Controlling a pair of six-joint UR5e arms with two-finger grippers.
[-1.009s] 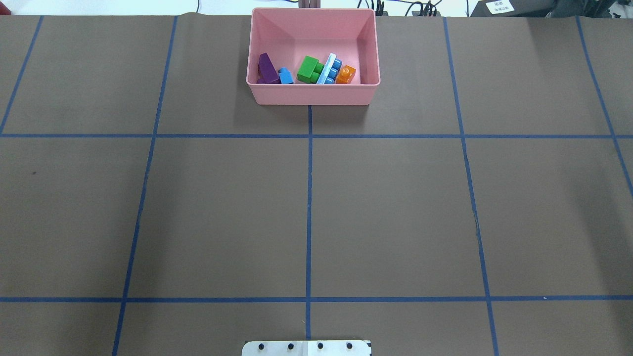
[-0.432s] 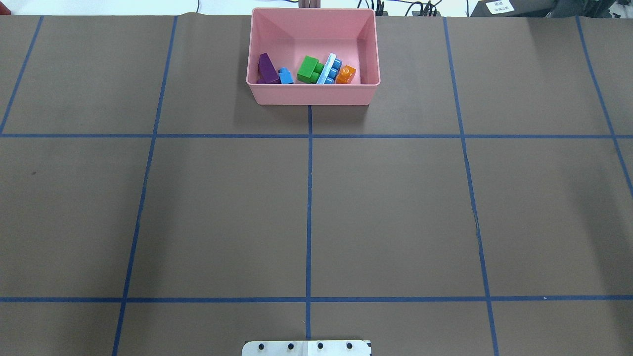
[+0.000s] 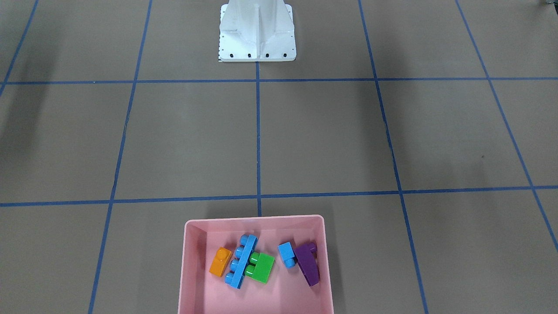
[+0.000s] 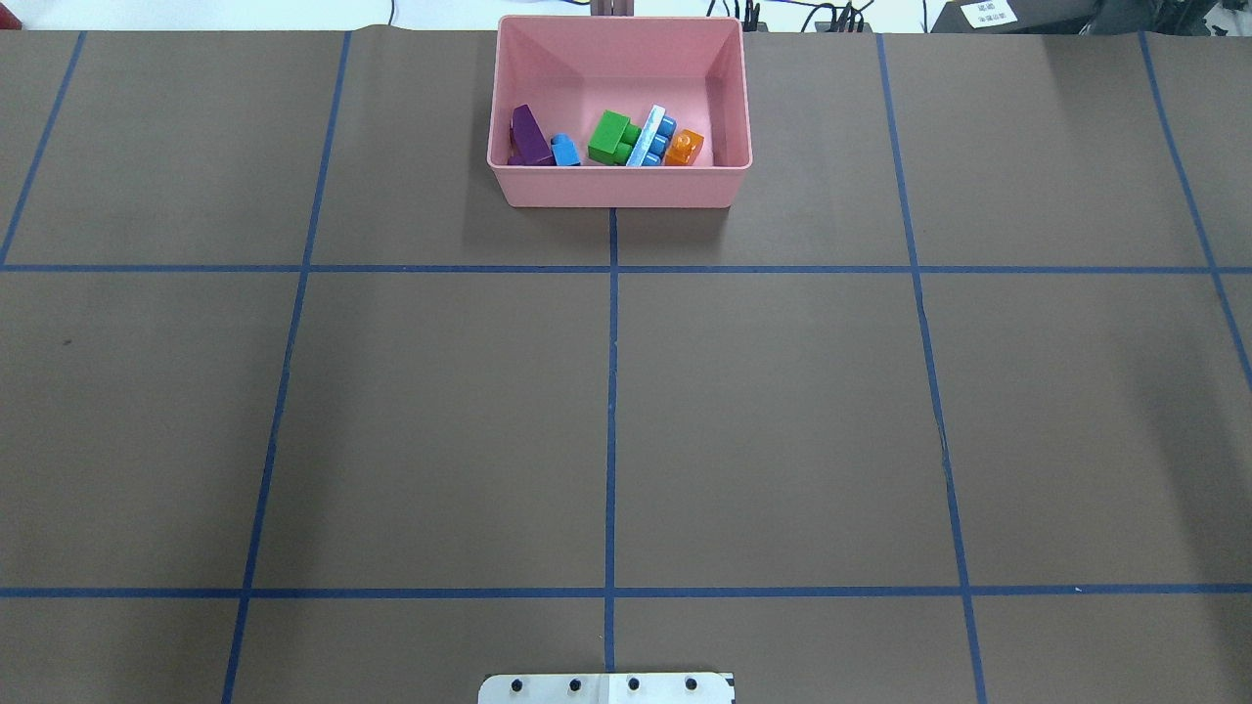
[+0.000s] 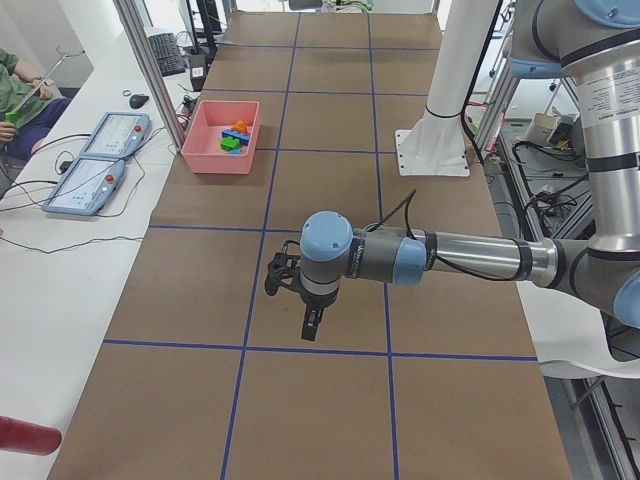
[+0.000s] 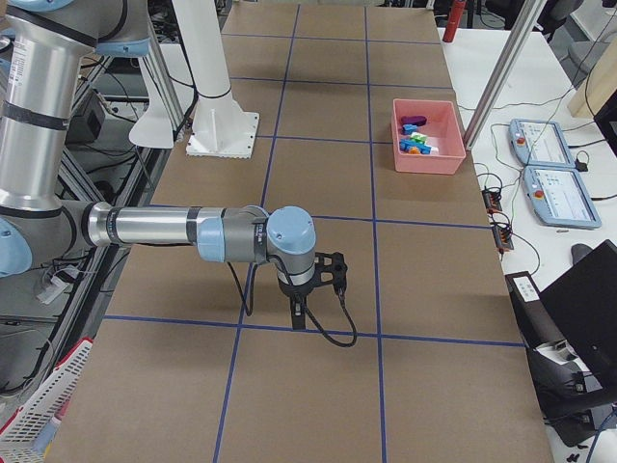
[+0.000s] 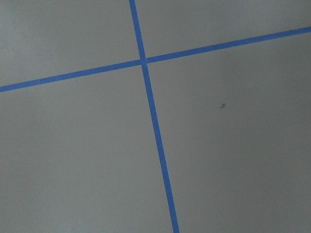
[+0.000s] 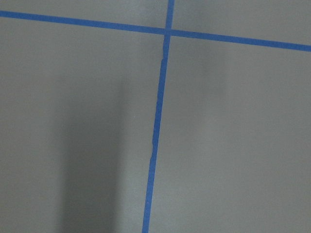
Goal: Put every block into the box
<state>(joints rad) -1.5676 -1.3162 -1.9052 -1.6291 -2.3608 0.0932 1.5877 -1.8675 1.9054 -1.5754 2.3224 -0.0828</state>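
The pink box (image 4: pixel 616 186) stands at the table's far middle edge. All five blocks lie inside it: purple sloped (image 4: pixel 528 137), small light blue (image 4: pixel 564 150), green (image 4: pixel 611 137), long light blue (image 4: pixel 650 137) and orange (image 4: pixel 686 147). The front-facing view shows the same box (image 3: pixel 192 279) and blocks. My left gripper (image 5: pixel 312 325) shows only in the exterior left view, well above bare table far from the box; I cannot tell its state. My right gripper (image 6: pixel 299 313) shows only in the exterior right view, likewise; I cannot tell its state. Both wrist views show only table and blue tape.
The white base plate (image 3: pixel 257 35) of the robot's column stands at the near middle edge. Blue tape lines grid the brown table. Two control tablets (image 5: pixel 105 150) lie on a side table beyond the box.
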